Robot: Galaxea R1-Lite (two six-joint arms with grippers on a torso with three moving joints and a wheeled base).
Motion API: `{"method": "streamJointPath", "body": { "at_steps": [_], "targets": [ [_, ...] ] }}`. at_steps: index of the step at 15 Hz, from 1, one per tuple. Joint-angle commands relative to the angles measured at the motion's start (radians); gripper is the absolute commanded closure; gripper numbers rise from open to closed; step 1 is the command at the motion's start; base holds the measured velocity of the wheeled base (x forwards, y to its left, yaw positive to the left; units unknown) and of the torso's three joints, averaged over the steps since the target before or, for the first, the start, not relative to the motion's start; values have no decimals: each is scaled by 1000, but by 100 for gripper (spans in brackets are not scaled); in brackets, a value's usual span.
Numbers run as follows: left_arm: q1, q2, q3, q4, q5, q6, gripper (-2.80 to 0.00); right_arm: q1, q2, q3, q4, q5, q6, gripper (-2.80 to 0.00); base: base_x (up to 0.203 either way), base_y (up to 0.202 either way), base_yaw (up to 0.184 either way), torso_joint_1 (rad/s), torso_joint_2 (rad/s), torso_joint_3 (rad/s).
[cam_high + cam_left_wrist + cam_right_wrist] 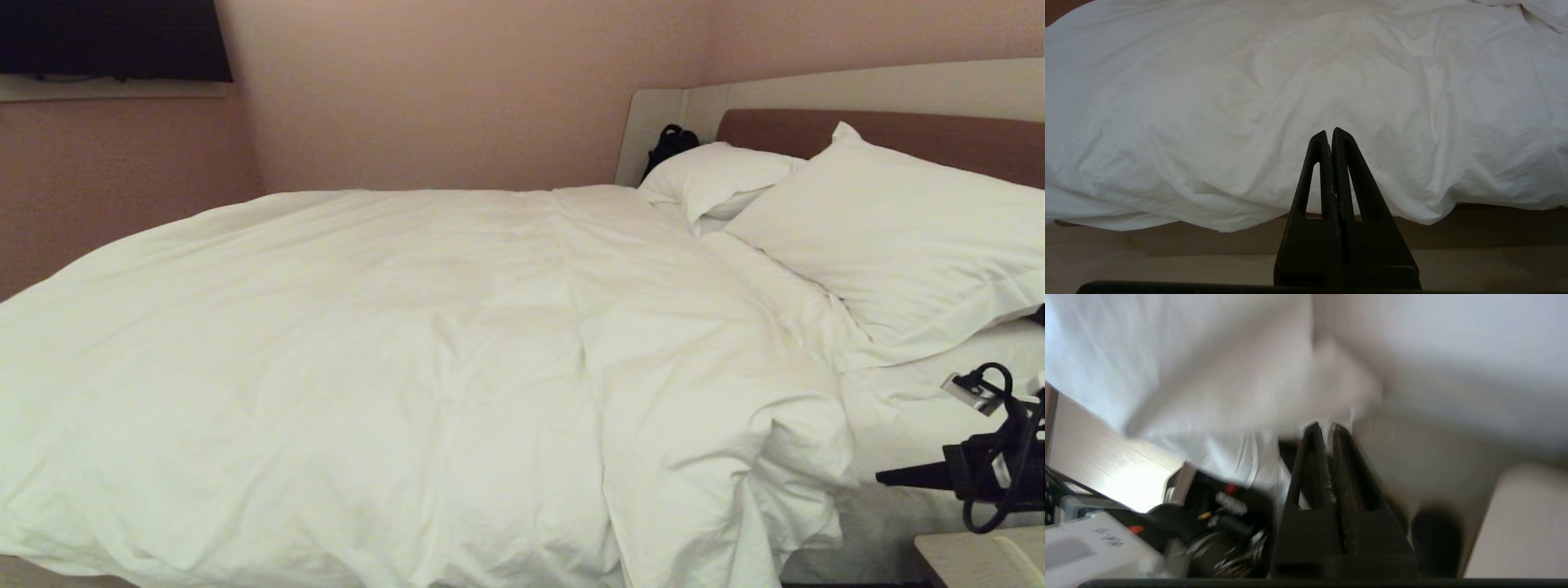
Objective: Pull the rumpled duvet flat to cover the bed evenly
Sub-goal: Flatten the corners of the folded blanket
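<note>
The duvet spreads over most of the bed, filling the left and centre of the head view; its surface is wrinkled, with a long fold running down the middle, and at lower right its edge is bunched into loose folds that stop short of the pillows, leaving a strip of sheet bare. Two white pillows lean against the headboard at upper right, and a small dark object sits in the gap beside the far pillow. The right end effector shows at the lower right edge of the head view as a dark point aimed left toward the bunched duvet edge, just beside it and not touching; in the right wrist view, which is smeared, the right end effector's fingers stand almost together with only a thin slit between them and nothing held. In the left wrist view the left end effector has its fingers pressed fully together, empty, in front of the duvet's hanging side, above a strip of pale floor
</note>
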Motion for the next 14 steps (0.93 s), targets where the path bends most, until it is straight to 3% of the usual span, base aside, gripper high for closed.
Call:
{"method": "streamJointPath", "body": {
  "at_steps": [1, 10, 14],
  "targets": [
    [0, 0, 0, -1, 0, -1, 0, -4, 70, -16, -79, 189, -155, -280, 0, 0, 0, 0, 0, 0],
    [0, 0, 0, 0, 0, -1, 0, -17, 52, 44, -89, 178, -213, -280, 0, 0, 0, 0, 0, 0],
    [0, 0, 0, 0, 0, 0, 0, 8, 80, 120, -202, 126, -242, -280, 0, 0, 0, 0, 0, 0]
  ]
}}
